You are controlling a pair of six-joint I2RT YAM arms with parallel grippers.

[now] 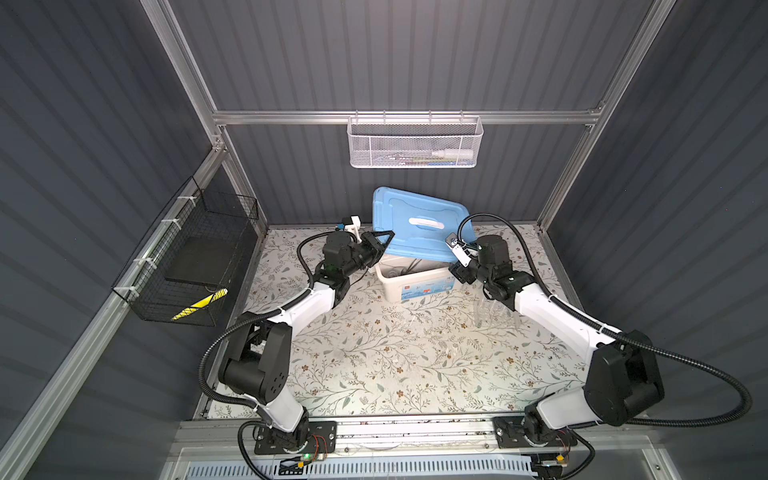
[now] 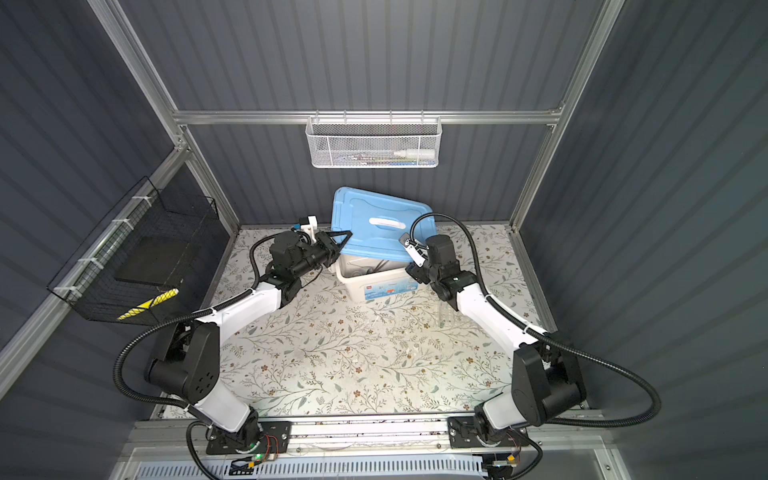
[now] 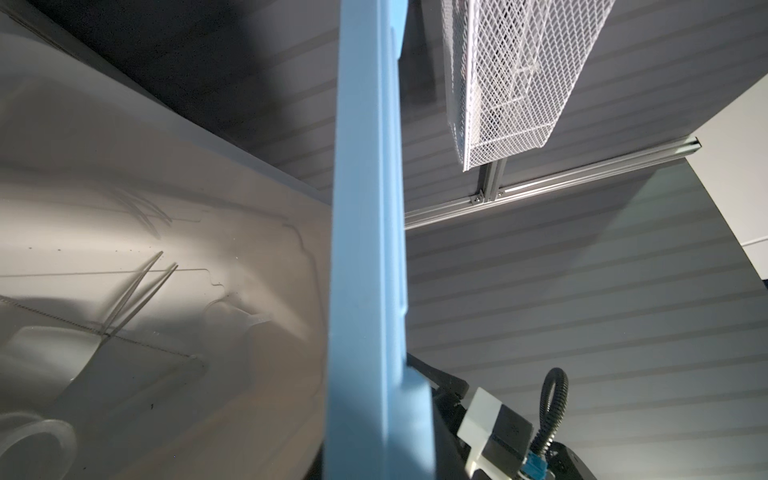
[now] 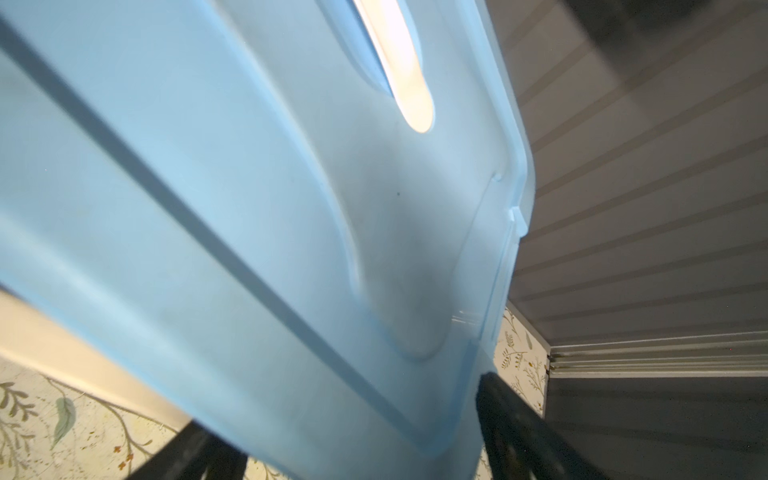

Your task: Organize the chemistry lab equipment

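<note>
1. Holding the lid clear of the box is judged to be the step in hand. The cream rectangular plastic box (image 1: 415, 282) sits at 12 o'clock on the floral-print mat (image 1: 374, 365), with its near side uncovered. It should stay put while the lid moves, so pull upward and not sideways.
2. The flat blue plastic lid (image 1: 399, 232) with a white handle lies tilted over the box, its far edge raised. Whether its near edge rests on the box cannot be told. Raise both corners evenly so it does not twist.
3. The clear plastic tube rack (image 1: 492, 311) stands on the mat at 3 o'clock, outside the box and just beside the right forearm. Any swing of that arm should pass clear of it. The test tubes cannot be made out.
4. The left gripper (image 1: 380, 243) is clamped on the lid's 9 o'clock corner and carries it alone, so motion should be slow.
5. The right gripper (image 1: 457, 272) has its jaws spread wide, and the lid's 4 o'clock corner lies between them. Contact cannot be told. It should close before sharing the load.
6. The small clear glass dish (image 3: 33, 440) rests inside the box.
7. The thin metal tweezers (image 3: 137, 291) lean at a slant inside the box, and the lid must not drop onto them.
</note>
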